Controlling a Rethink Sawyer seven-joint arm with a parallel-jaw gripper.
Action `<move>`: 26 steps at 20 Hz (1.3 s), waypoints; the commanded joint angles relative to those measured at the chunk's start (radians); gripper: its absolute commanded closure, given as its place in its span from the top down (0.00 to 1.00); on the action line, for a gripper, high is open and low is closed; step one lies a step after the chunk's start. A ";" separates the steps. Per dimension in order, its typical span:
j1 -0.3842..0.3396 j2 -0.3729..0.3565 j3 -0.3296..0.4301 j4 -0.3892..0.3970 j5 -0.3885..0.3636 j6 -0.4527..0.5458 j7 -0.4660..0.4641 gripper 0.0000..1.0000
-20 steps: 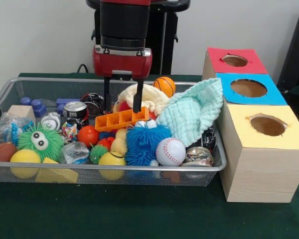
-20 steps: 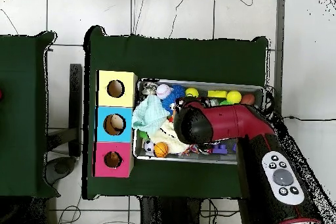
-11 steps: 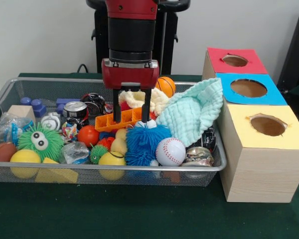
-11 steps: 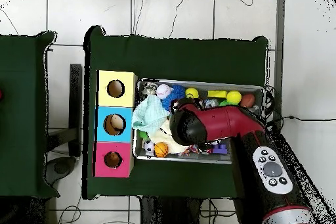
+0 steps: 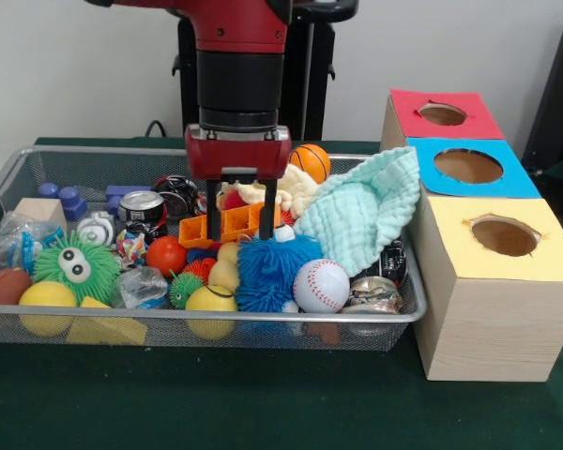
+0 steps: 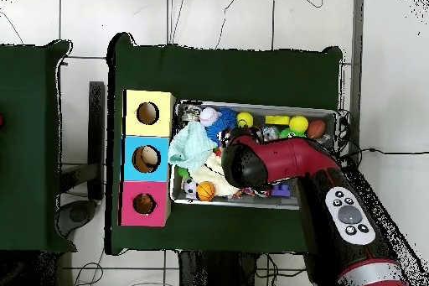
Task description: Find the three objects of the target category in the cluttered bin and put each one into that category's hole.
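Gripper low in the bin over the orange tray

The gripper (image 5: 240,221) hangs in the middle of the wire bin (image 5: 94,323), fingers (image 5: 214,211) apart and straddling the right part of the orange tray (image 5: 223,225), one finger in front of it, tips just above the blue fuzzy ball (image 5: 270,270). A baseball (image 5: 321,285) lies right of that ball, the mint cloth (image 5: 364,211) further right. The three-holed box (image 5: 479,234) stands right of the bin.

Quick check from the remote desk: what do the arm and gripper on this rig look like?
The arm is red with a black cylindrical wrist section. The gripper has a red boxy body and two thin black straight fingers. From overhead, a grey oval panel with buttons shows on the arm.
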 commanded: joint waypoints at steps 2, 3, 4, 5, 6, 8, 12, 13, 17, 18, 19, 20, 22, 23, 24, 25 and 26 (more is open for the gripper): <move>-0.075 -0.005 0.066 -0.007 -0.030 0.071 -0.111 1.00; -0.076 0.000 0.067 -0.008 -0.032 0.071 -0.110 1.00; -0.077 0.005 0.067 -0.009 -0.033 0.071 -0.108 1.00; -0.078 0.010 0.068 -0.010 -0.035 0.071 -0.107 1.00; -0.076 0.027 0.064 -0.012 -0.041 0.057 -0.095 1.00; -0.055 0.059 0.044 -0.013 -0.058 0.017 -0.056 1.00; -0.012 0.107 -0.009 -0.003 -0.076 -0.064 0.025 1.00; -0.001 0.118 -0.023 -0.001 -0.081 -0.086 0.045 1.00; 0.023 0.146 -0.058 0.000 -0.080 -0.139 0.069 1.00; 0.024 0.145 -0.065 0.005 -0.080 -0.145 0.069 1.00; 0.031 0.146 -0.075 0.005 -0.081 -0.152 0.069 1.00; 0.047 0.149 -0.097 0.002 -0.087 -0.160 0.075 1.00; 0.069 0.150 -0.131 0.000 -0.094 -0.171 0.075 1.00; 0.070 0.149 -0.136 0.001 -0.092 -0.167 0.069 1.00; 0.065 0.146 -0.136 0.004 -0.092 -0.168 0.060 1.00; 0.057 0.145 -0.129 0.006 -0.089 -0.165 0.048 1.00; 0.048 0.145 -0.124 0.010 -0.088 -0.163 0.039 1.00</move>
